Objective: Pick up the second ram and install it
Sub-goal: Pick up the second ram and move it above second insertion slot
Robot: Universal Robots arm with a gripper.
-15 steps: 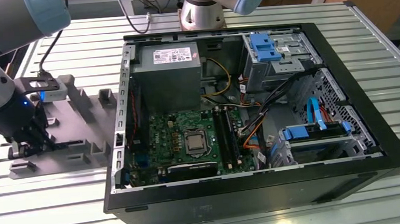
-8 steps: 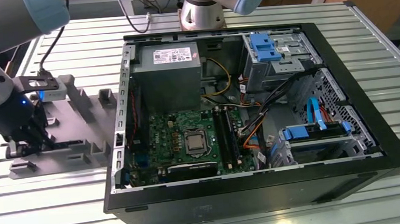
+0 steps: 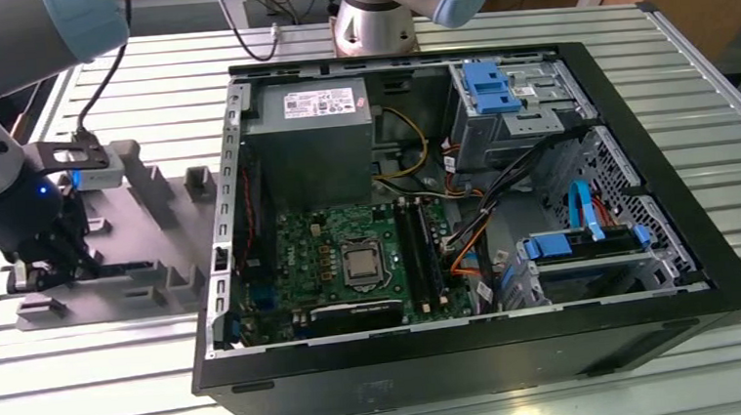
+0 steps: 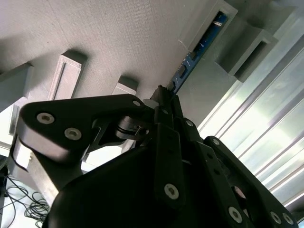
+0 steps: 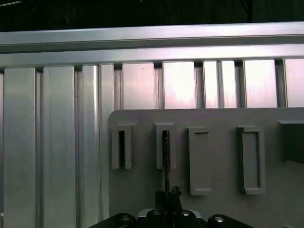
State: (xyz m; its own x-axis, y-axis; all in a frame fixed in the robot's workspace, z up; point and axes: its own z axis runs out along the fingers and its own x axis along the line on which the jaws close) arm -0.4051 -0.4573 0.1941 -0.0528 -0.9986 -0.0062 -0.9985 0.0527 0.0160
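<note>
The second ram is a thin blue-green board standing on edge in the slotted blocks of the grey holder plate. In the first wrist view the ram shows edge-on as a dark line running from one slot block to my fingers. My gripper has its dark fingers shut on the near end of the board, which still sits in the holder. In the exterior view the gripper is low over the holder plate, at that view's left, well apart from the computer.
An open black computer case lies at the exterior view's right, with the green motherboard and long black memory slots inside. A grey power supply, blue drive cages and loose cables fill the case. A ribbed aluminium table carries everything.
</note>
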